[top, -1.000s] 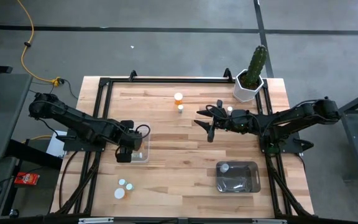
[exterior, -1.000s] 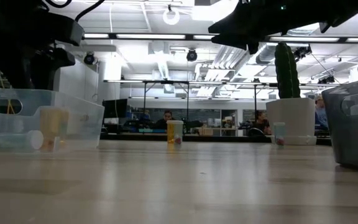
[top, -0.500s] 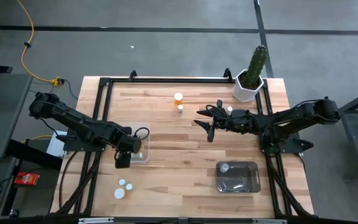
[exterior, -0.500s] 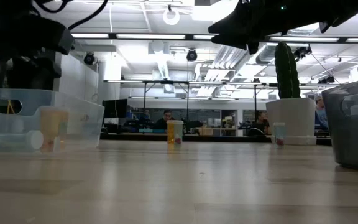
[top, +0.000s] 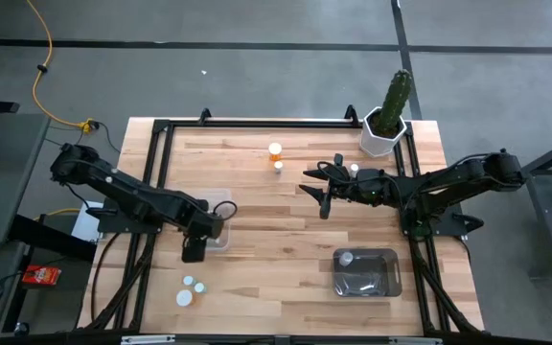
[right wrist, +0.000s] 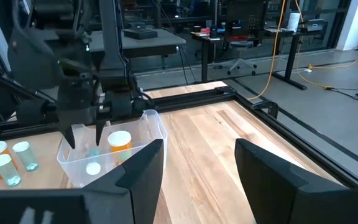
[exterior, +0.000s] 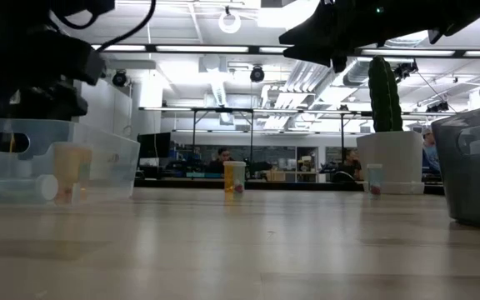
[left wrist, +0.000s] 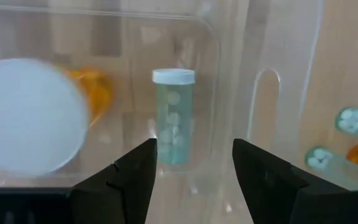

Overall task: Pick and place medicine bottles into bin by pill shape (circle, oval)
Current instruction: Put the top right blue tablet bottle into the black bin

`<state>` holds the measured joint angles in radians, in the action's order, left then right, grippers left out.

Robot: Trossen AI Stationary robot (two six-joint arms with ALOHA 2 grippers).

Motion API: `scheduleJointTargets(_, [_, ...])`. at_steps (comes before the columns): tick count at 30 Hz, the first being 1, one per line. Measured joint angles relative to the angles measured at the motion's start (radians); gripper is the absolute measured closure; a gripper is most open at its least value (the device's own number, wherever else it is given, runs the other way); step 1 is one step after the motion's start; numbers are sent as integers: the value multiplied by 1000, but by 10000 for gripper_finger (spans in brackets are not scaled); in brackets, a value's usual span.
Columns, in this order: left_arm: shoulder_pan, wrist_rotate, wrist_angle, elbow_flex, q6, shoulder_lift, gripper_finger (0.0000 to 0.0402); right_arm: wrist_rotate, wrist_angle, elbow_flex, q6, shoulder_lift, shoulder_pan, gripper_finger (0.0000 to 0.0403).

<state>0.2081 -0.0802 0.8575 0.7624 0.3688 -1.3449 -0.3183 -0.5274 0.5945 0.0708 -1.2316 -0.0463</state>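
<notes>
My left gripper points down, open and empty, over the near wall of a clear bin. In that bin a pale green medicine bottle lies on its side and an orange one stands upright, white cap up. Three more bottles stand on the table near the front left. Two bottles stand at the far middle and one by my right arm. My right gripper hangs level above the table's middle, open and empty. A dark bin at the front right holds one bottle.
A white pot with a green cactus stands at the far right corner. A black frame runs along the table's edges. Bare wood lies between the two bins. People sit at desks in the room beyond the table.
My left gripper has sunk a little and shifted toward the table's near edge, from over the clear bin's middle to over its near wall. The right arm and all bottles have kept still.
</notes>
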Motion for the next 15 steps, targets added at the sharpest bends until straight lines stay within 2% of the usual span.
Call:
scheduleJointTargets(8, [-19,1,-38,0,-69,-111,204,0,6,0,0,0,0,210])
scheduleJointTargets(15, [-32,9,-57,0,-86,-153,204,0,9,0,0,0,1,210])
